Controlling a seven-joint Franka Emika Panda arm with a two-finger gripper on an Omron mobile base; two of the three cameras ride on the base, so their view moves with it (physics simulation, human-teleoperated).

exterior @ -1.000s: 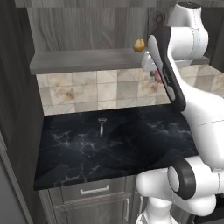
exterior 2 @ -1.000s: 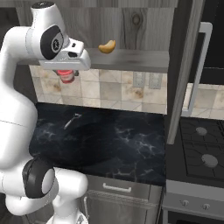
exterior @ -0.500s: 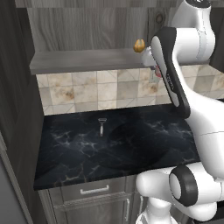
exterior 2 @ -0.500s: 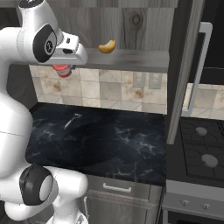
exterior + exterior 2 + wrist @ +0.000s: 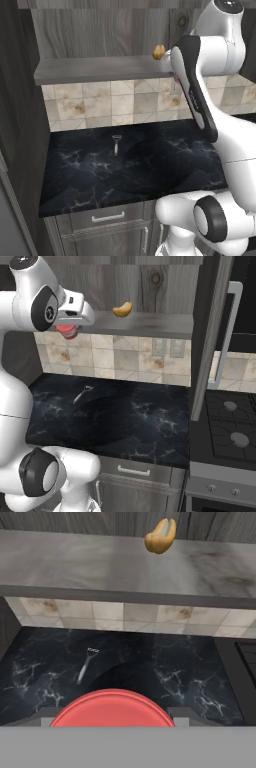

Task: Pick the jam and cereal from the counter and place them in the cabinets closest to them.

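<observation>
The jam (image 5: 66,331), a small red jar, hangs in my gripper (image 5: 68,326), which is shut on it just below the front edge of the cabinet shelf (image 5: 150,322). In the hand view the jam's round red lid (image 5: 112,710) sits between the fingertips (image 5: 46,715), with the grey shelf board (image 5: 100,562) ahead and above. The black marble counter (image 5: 125,416) lies far below. The cereal is out of view.
A golden-brown crescent-shaped thing (image 5: 122,308) rests on the shelf to the right of the jam. A peeler (image 5: 116,144) lies on the counter near the tiled wall. An open dark cabinet door (image 5: 207,336) and a stove (image 5: 230,426) stand to the right.
The arm has lifted the jam higher and slightly left, closer to the shelf's front edge. The peeler and the golden-brown thing have not moved.
</observation>
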